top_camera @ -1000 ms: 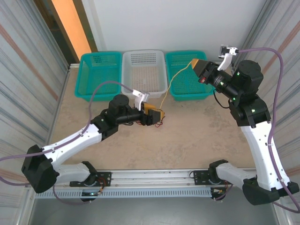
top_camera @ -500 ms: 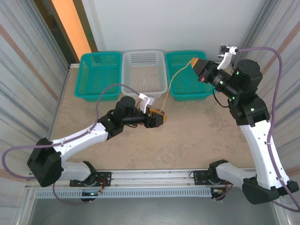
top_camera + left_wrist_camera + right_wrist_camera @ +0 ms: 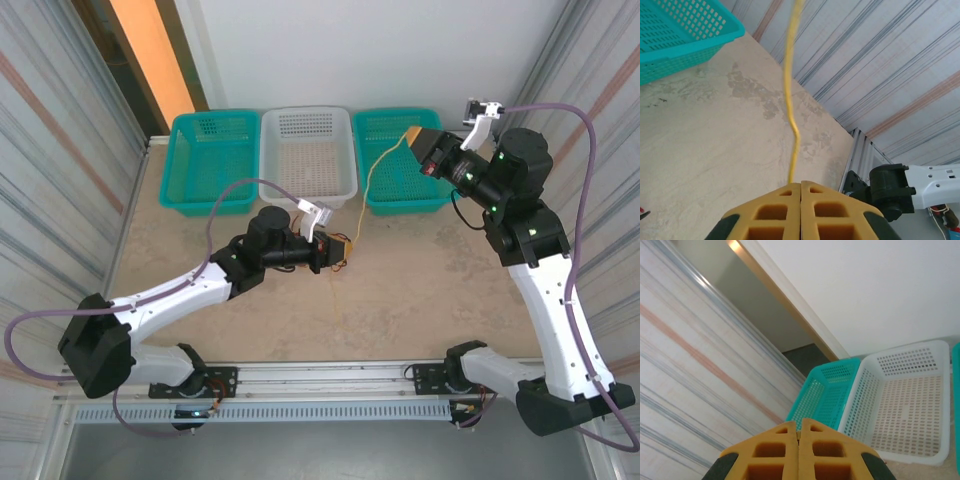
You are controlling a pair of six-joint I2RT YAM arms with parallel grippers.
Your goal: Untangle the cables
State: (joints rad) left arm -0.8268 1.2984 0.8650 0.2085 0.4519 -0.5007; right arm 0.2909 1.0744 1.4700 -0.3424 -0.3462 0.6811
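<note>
A yellow cable [image 3: 368, 175] runs slack through the air between my two grippers. My left gripper [image 3: 340, 247] hovers low over the table's middle, shut on the cable's lower end. In the left wrist view the yellow cable [image 3: 792, 100] comes out between the closed pads of the left gripper [image 3: 801, 183]. My right gripper [image 3: 414, 135] is raised over the right teal basket, shut on the cable's upper end. In its own view the right gripper [image 3: 799, 421] has its jaws pressed together. Thin red and black cables [image 3: 345, 263] lie on the table just under the left gripper.
Three baskets line the far edge: a teal basket [image 3: 210, 160], a white basket [image 3: 307, 150] and another teal basket [image 3: 400, 170]. Striped walls close in both sides. The right arm's base [image 3: 892, 187] sits at the near edge.
My left gripper has moved a little to the right and closed its jaws on the yellow cable. The right gripper has held its place, still shut.
</note>
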